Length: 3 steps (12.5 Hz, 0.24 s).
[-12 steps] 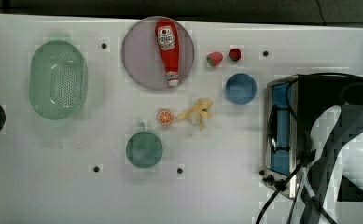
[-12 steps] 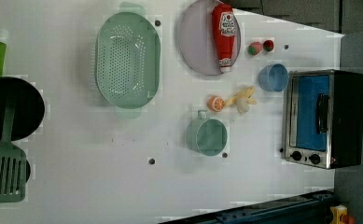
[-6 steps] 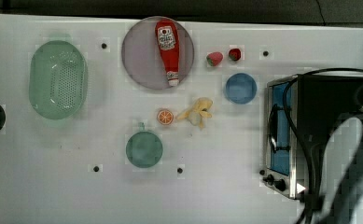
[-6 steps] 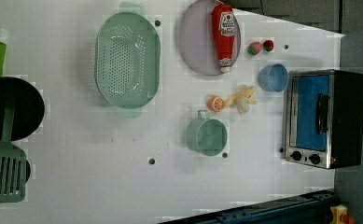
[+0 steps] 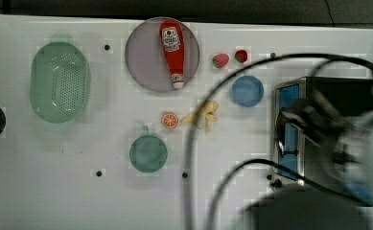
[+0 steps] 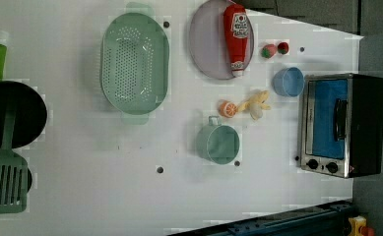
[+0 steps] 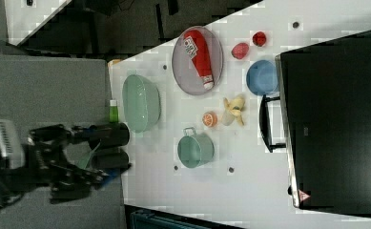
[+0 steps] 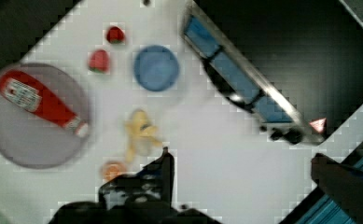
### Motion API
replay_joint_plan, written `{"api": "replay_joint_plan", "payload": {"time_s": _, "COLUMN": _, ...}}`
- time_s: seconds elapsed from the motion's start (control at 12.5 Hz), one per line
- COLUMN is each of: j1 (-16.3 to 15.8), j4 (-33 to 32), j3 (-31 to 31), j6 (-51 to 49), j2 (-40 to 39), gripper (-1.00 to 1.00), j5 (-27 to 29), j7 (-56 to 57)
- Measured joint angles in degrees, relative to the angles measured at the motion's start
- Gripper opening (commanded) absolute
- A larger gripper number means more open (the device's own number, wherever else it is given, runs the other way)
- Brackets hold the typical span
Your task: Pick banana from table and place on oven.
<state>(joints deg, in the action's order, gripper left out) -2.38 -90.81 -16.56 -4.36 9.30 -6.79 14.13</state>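
- From my seat the claw (image 8: pixel 244 186) reads as spread wide and empty — two dark fingers show in the wrist view, well above the counter (image 5: pixel 54 191).
- The banana (image 5: pixel 204 115) lies on the counter, just beside the orange slice (image 5: pixel 169 120) and between the blue bowl (image 5: pixel 247 90) and the green cup (image 5: pixel 148 153).
- The oven (image 6: pixel 341 125) stands at the left view's right — nothing on its black top (image 7: pixel 338 119).
- A ketchup bottle (image 5: pixel 172 45) lies on the plate (image 5: pixel 143 57).
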Motion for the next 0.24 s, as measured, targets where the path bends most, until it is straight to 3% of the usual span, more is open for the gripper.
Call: {"api": "replay_joint_plan", "payload": {"time_s": 0.24, "j1": -2.0, "j4": -0.9, "j3": 6.7, "j6": -0.2, "j2": 0.1, "gripper": 1.00, "j5": 0.0, "j7": -12.1}}
